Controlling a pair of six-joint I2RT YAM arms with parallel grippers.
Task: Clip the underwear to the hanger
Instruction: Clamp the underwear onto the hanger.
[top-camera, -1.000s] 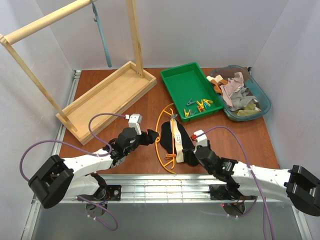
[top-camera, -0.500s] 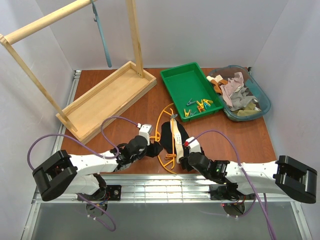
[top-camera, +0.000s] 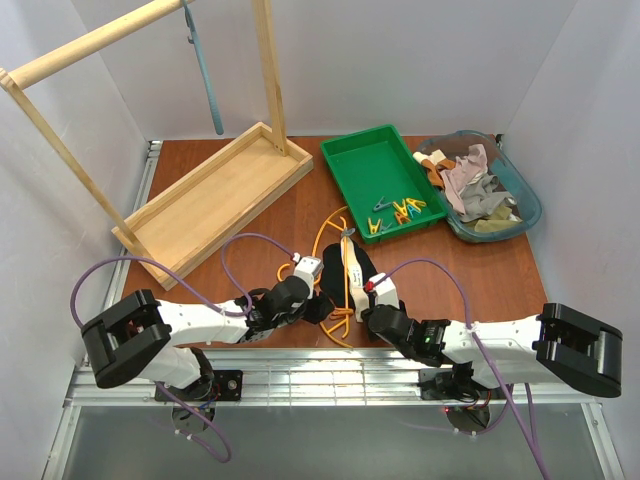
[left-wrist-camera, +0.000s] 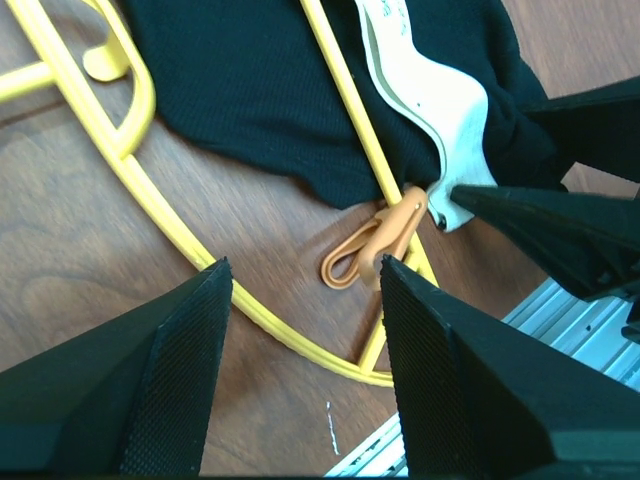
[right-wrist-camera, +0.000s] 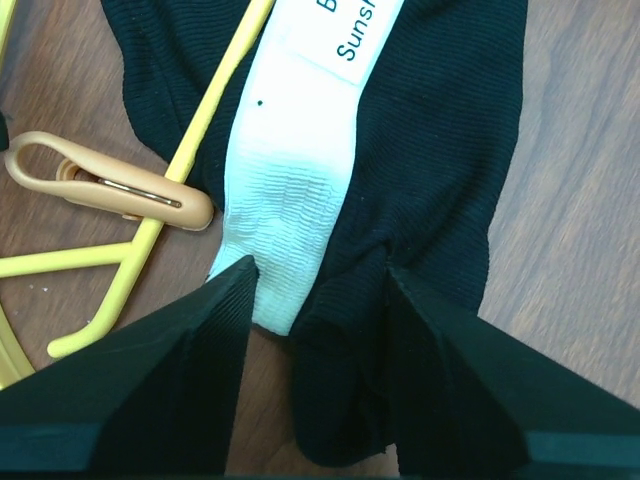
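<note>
Currently, small black fabric underwear (right-wrist-camera: 440, 150), cream waistband, overlaps thin yellow-orange plastic hanger (left-wrist-camera: 145, 100). My left gripper (left-wrist-camera: 302, 268) half-open over its rim; right gripper (right-wrist-camera: 320, 268) half-open astride waistband end.

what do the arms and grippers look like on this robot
The left arm and right arm both have white links with bulky black joint housings. A thin purple cable loops loosely along each. A small white camera block sits at each wrist. The left gripper and right gripper each have two black wedge-shaped fingers with finely textured inner faces.
</note>
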